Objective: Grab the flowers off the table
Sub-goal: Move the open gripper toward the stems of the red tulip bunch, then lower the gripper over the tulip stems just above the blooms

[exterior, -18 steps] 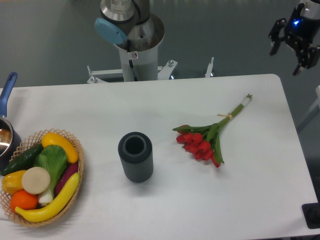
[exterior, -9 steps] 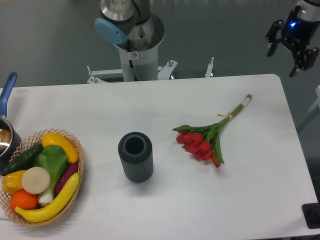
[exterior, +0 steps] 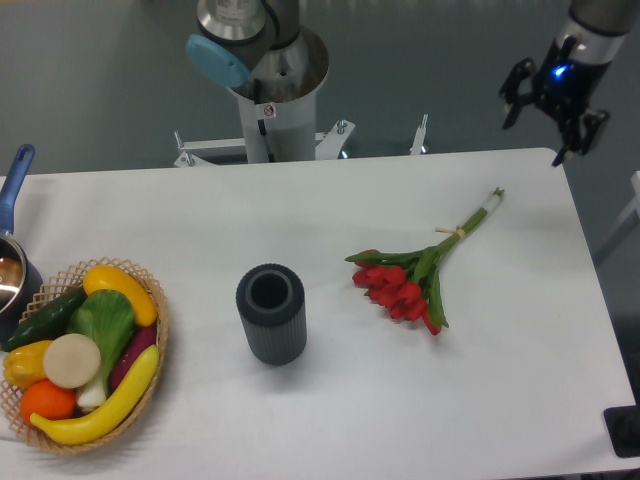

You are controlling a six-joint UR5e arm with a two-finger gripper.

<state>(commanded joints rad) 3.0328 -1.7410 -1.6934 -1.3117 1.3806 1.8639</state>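
Altogether, 1 flowers bunch, 1 open gripper

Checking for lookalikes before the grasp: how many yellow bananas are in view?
1, in the wicker basket: a banana curving along its lower right. More could hide underneath.

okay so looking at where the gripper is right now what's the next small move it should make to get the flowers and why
Probably carry the gripper toward the camera and a little left, until it is over the flowers. Its jaws look open and empty, and it hangs near the table's far right corner, well clear of the bunch, which lies flat and untouched.
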